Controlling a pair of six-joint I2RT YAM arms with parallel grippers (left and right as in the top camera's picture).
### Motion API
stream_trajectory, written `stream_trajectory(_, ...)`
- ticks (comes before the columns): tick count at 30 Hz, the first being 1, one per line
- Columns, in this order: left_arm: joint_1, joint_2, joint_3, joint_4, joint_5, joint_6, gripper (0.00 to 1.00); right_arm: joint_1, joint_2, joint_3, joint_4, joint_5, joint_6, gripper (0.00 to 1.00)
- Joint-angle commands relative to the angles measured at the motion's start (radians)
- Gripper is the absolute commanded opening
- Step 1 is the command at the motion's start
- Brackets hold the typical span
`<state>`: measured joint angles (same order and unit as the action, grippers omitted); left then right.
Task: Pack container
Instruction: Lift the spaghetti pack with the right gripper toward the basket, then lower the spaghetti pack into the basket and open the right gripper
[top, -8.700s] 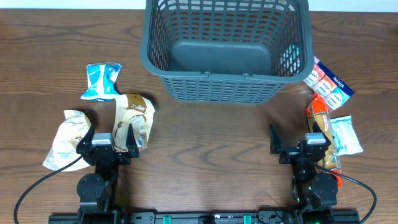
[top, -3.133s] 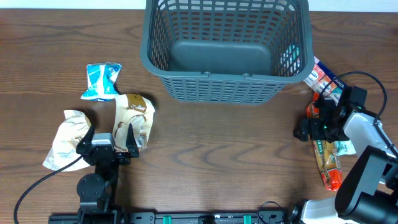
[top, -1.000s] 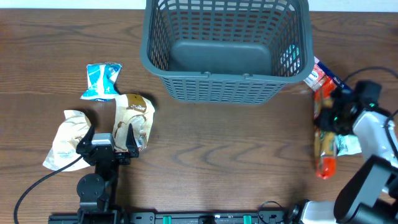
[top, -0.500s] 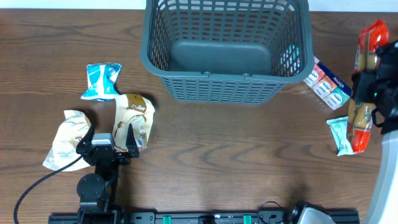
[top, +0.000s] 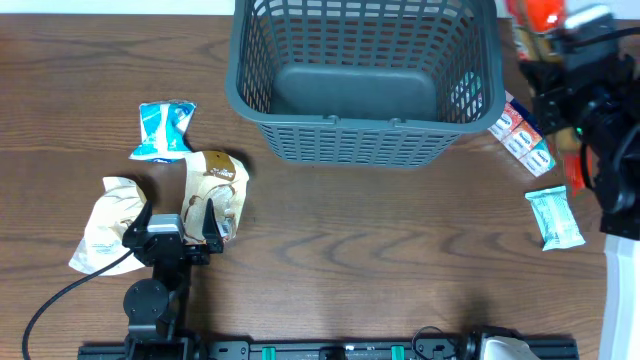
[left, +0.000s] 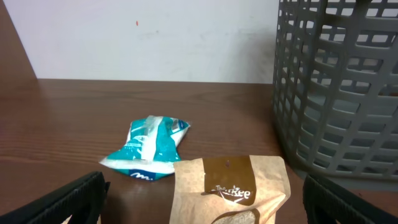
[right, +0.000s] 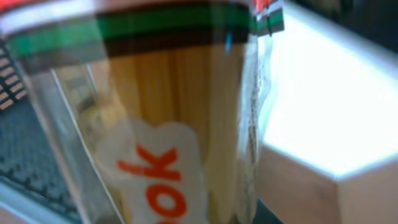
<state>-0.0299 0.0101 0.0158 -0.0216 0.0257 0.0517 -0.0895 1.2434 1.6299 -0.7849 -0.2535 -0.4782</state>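
- While the right gripper (top: 556, 52) hangs at the table's 1 o'clock with the stick packet (top: 537, 12), its jaws are hidden. The packet is off the table, so I judge them clamped on it.
- Basket (top: 340, 145) sits at 12 o'clock, bottom bare. The packet is just outside its rim, at the basket's 2 o'clock.
- Risk: the packet is long and slick. Its low end could snag the lattice wall on the swing-in, shoving the basket or twisting the packet out of the grip.
- Risk: released early, it lands outside on the sachets (top: 520, 132) at the basket's 4 o'clock.
- Blue pack (top: 555, 217) at 3 o'clock, out of the path.
- Left gripper (top: 176, 222) at 8 o'clock, jaws wide, holding nothing. Brown bag (left: 230, 186) just ahead, teal pack (left: 149, 149) beyond, white bag (top: 105, 225) beside.
- Only the basket's right wall stands in the way.
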Motion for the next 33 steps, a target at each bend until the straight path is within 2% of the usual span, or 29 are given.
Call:
stream_trajectory(1, 0.000, -0.006, -0.012, -0.045, 0.008, -0.002, 0.99, 0.061, -0.009, 0.040, 0.095, -0.043, -0.126, 0.01)
stream_trajectory(6, 0.000, -0.006, -0.012, -0.045, 0.008, -0.002, 0.99, 0.130, 0.062, 0.083, 0.220, -0.042, -0.129, 0.01)
stream_trajectory(13, 0.000, -0.006, -0.012, -0.045, 0.008, -0.002, 0.99, 0.233, 0.285, 0.327, 0.204, -0.033, -0.157, 0.01)
stream_trajectory(21, 0.000, -0.006, -0.012, -0.045, 0.008, -0.002, 0.99, 0.346, 0.528, 0.627, 0.028, -0.016, -0.247, 0.01)
stream_trajectory(33, 0.000, -0.006, -0.012, -0.045, 0.008, -0.002, 0.99, 0.389, 0.687, 0.659, -0.243, -0.004, -0.319, 0.01)
